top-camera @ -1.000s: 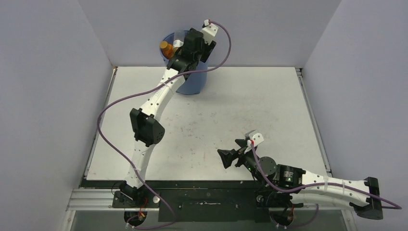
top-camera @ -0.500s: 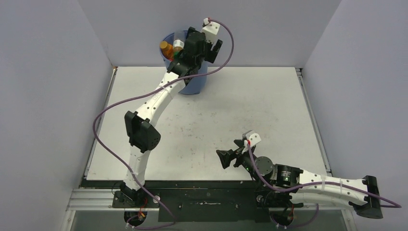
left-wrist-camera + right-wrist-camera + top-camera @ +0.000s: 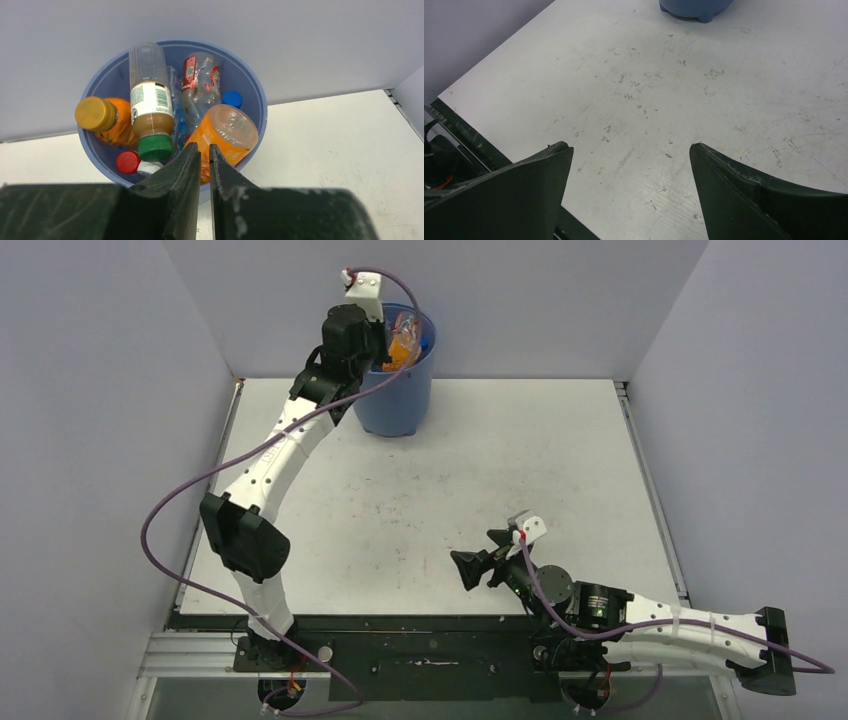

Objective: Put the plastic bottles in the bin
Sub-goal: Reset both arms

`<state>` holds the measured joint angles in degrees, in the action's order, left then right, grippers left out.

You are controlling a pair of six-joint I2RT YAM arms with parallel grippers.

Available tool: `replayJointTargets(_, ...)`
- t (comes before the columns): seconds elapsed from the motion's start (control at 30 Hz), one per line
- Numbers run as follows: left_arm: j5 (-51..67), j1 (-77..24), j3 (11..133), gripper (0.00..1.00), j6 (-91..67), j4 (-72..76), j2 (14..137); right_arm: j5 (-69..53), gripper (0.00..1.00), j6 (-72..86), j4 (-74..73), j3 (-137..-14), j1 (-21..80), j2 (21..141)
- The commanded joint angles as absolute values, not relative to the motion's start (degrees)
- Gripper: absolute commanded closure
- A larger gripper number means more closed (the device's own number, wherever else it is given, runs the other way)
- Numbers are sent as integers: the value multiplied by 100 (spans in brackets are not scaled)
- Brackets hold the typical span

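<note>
While the left end effector [image 3: 205, 162] hangs by the rim of the bin [image 3: 248, 85], its fingers drawn together to a sliver with nothing between them, the plastic bottles [image 3: 150, 107] lie heaped inside the bin, orange and clear ones among them. The bin stands at the far edge of the counter [image 3: 480, 460], by the back wall. Low over the counter's near part, the right end effector [image 3: 630, 146] gapes wide, empty.

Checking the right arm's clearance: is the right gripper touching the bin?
Apart. The top external view shows a wide stretch of table between the right gripper and the bin.
</note>
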<state>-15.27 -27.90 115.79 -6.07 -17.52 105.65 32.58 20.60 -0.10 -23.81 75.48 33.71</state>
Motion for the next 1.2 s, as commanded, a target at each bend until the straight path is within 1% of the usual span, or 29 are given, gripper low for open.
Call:
replayJointTargets(0.0,-846,-2510,11114,88,-1336,-1419,10305,3234,10,2195,70,-2559,7578,3162)
replayJointTargets(0.07,-834,-2505,10662,87,-1334,-1044,9964,3246,10,2231,20,-2565,7577,3053)
replayJointTargets(0.1,-849,-2507,10376,84,-1332,-857,9735,3264,10,2243,-61,-2585,7580,3010)
replayJointTargets(0.17,-1065,-2505,9626,65,-1344,-457,9102,3334,10,2263,-286,-2668,7580,2944)
replayJointTargets(0.2,-1209,-2505,9263,58,-1351,-314,8785,3393,10,2268,-361,-2721,7583,2922)
replayJointTargets(0.3,-1811,-2640,8090,38,-1242,94,7805,3594,10,2271,-540,-2872,7578,2882)
replayJointTargets(0.33,-2064,-2756,7676,34,-1096,315,7455,3671,10,2278,-545,-2907,7580,2871)
replayJointTargets(0.4,-2209,-2820,6832,21,-1162,587,6821,3880,10,2371,-523,-2972,7582,2856)
replayJointTargets(0.43,-2324,-2821,6537,1,-1302,526,6545,4035,10,2478,-501,-3005,7579,2867)
replayJointTargets(0.5,-2541,-2825,6089,4,-1784,66,6060,4602,10,3174,-516,-3101,7584,2937)
replayJointTargets(0.6,-3490,-2843,5446,4,-2546,-718,5480,5414,10,3919,-416,-3145,7584,3087)
replayJointTargets(0.7,-4375,-2848,5094,4,-2937,-1525,5233,6290,10,4679,-229,-3121,7574,3369)
replayJointTargets(0.77,-4565,-2848,4856,4,-2912,-1702,5128,6972,10,4956,-213,-3210,7576,3709)
replayJointTargets(0.8,-4567,-2848,4663,4,-2821,-1638,5037,7218,10,5074,-321,-3337,7572,3912)
replayJointTargets(0.87,-4475,-2848,4211,4,-2658,-1319,4741,7646,10,5643,-1049,-3853,7556,4393)
replayJointTargets(0.93,-4202,-2867,3691,4,-1934,-579,4393,8063,10,6218,-2089,-4378,7485,5062)
replayJointTargets(1.03,-3775,-2994,2721,4,-824,666,3913,8552,10,6206,-2698,-4883,7212,5932)
replayJointTargets(1.1,-3094,-3006,2324,4,-224,1069,3769,8489,10,6345,-2976,-5139,6860,6412)
replayJointTargets(1.17,-2834,-2999,2193,4,-303,1182,3715,8060,10,6074,-2664,-5196,6447,6644)
